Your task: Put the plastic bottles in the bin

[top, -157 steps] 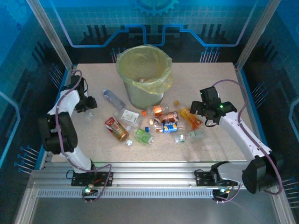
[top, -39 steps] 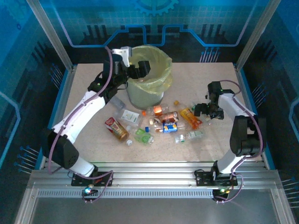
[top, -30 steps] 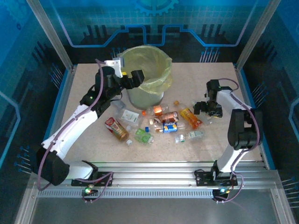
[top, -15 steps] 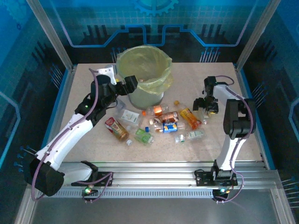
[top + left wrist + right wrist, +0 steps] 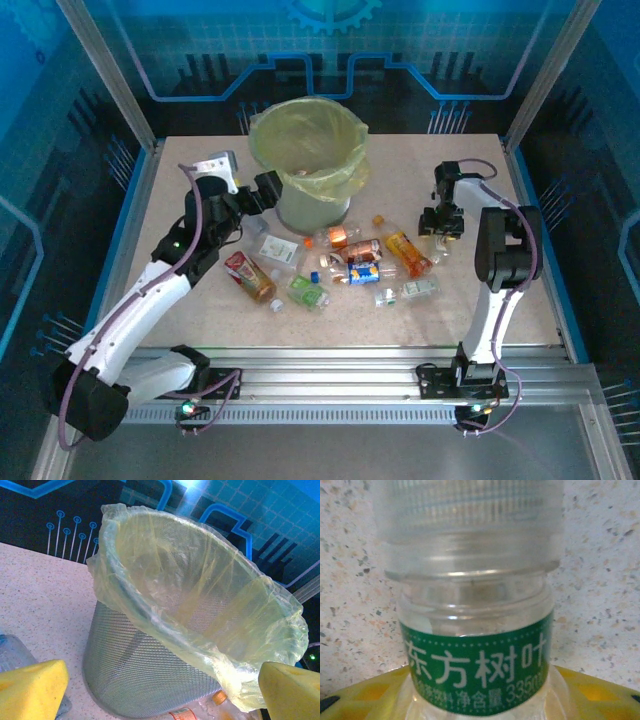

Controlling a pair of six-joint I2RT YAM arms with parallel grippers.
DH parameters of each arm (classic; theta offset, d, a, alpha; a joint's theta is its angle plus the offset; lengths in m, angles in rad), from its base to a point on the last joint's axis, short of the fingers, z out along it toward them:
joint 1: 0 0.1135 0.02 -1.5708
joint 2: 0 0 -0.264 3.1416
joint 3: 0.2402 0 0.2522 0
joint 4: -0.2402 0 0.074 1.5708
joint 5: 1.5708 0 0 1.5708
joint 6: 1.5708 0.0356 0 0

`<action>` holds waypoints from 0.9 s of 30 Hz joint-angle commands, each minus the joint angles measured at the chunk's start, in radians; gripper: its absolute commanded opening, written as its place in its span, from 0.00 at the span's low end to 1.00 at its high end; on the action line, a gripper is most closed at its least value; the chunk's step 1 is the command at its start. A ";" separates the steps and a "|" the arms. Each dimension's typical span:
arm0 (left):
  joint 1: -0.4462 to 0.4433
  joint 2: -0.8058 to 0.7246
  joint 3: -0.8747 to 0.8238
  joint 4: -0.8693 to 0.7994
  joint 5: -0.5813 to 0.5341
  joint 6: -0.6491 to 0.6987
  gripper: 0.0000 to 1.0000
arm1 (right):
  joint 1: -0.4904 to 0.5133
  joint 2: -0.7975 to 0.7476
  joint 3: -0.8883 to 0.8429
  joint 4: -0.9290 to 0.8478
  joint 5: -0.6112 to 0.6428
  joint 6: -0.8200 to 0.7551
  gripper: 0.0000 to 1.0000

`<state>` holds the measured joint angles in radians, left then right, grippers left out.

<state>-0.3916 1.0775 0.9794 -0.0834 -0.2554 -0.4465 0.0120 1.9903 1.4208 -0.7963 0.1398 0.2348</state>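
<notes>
Underneath everything, a speckled beige bench (image 5: 450,160). Toward its far edge, a little left of centre, the bin (image 5: 300,210): grey wire mesh, upright, lined with a translucent yellow-green bag folded out over the rim.

Next in size, the left arm (image 5: 135,315): up from the near-left base, elbow swung low and out to the left, forearm slanting up and right toward the bin. At its end the left hand (image 5: 262,190), just beside the bin's left wall and aimed at it. Wide open, yellow pads (image 5: 32,690) far apart in the bottom corners of the left wrist view, nothing held between them.

Then the right arm (image 5: 497,255): folded steeply up from the near-right base, with a short reach back left and down. Right hand (image 5: 439,232) low over the bench, at the right edge of the bottle scatter, well apart from the bin. Hard against its camera, a clear green-labelled bottle (image 5: 475,650), ribbed clear cap toward the top of the frame, yellow padding on both sides of its shoulder. Clamped, not merely straddled.

Smallest, the other plastic bottles, lying loose on the bench in front of the bin, between the two hands:
- red-labelled bottle (image 5: 250,277)
- green bottle (image 5: 308,292)
- crushed clear bottle (image 5: 278,250)
- orange bottle (image 5: 408,253)
- blue-labelled bottle (image 5: 364,272)
- small clear bottle (image 5: 418,290)

Left of the bin's foot, close by the left pad, one more plain clear bottle (image 5: 12,652). At the foot itself, an orange-capped bottle (image 5: 220,700).
</notes>
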 commanded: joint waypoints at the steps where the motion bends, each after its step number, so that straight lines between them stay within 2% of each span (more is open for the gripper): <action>1: 0.011 -0.044 -0.027 0.022 -0.031 -0.006 0.99 | 0.033 -0.090 0.056 -0.024 0.040 0.004 0.42; 8: 0.013 -0.122 -0.143 0.060 -0.034 -0.075 0.99 | 0.137 -0.205 0.237 -0.084 0.105 0.014 0.32; 15: 0.013 -0.227 -0.296 0.139 -0.024 -0.142 0.99 | 0.268 -0.261 0.478 -0.053 0.118 -0.006 0.30; 21: 0.013 -0.277 -0.353 0.140 -0.018 -0.152 0.99 | 0.362 -0.236 0.633 0.042 0.074 -0.032 0.28; 27: 0.013 -0.286 -0.385 0.137 -0.003 -0.171 0.99 | 0.425 -0.146 0.780 0.114 0.030 -0.043 0.27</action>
<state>-0.3859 0.8028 0.6151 0.0219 -0.2726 -0.5968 0.4103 1.7939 2.1437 -0.7433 0.2035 0.2115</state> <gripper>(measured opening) 0.990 0.574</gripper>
